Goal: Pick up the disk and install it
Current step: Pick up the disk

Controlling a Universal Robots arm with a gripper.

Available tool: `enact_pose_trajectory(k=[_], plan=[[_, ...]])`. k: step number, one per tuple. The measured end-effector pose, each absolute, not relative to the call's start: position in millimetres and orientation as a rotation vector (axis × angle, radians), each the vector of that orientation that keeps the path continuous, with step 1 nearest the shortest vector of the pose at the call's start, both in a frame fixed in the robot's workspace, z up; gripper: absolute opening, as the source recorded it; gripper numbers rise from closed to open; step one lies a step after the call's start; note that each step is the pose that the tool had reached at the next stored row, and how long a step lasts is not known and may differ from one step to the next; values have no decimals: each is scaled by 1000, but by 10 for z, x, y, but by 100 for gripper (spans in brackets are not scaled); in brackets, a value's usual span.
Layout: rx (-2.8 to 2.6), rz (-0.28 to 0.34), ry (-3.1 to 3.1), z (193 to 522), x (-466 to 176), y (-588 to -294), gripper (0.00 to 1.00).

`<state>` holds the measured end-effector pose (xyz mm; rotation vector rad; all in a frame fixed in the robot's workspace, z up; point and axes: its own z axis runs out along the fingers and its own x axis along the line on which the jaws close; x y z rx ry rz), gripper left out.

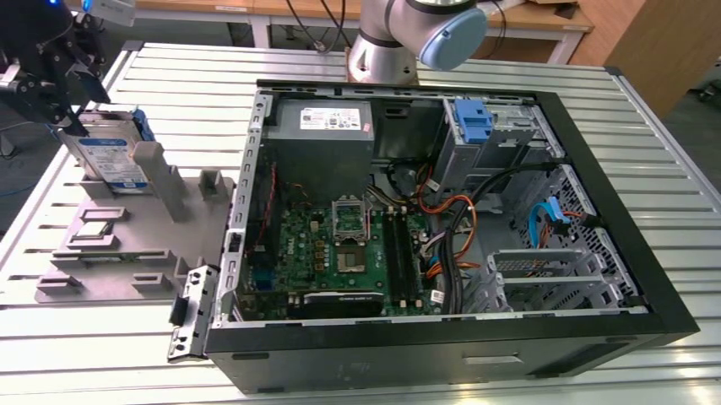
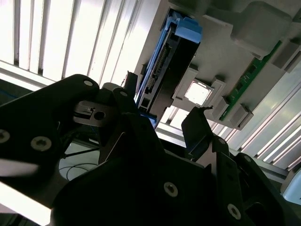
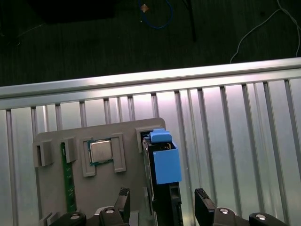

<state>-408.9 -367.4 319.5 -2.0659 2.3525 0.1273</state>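
Silver disk (image 1: 107,135) with blue-and-white label (image 1: 118,169), upright in grey holder (image 1: 124,240), between wide jaws.

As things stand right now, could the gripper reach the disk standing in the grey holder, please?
Probably yes: the gripper is open, its fingers flank the disk, and nothing lies between them and it.

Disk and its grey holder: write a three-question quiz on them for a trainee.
1. True or false: the disk stands on edge in the grey holder.
2. The claw is: A shut on the disk; B open, astride the disk; C shut, beside the disk.
3. Fill in: the square chip sits ___ the disk and the green memory stick.
Key: 1 true; 2 B; 3 between.
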Motion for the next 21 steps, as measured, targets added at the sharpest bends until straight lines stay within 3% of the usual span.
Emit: enact_pose_trajectory(k=[21], plan=[[-2130,128,2297,3113,-4133,-3599,65]])
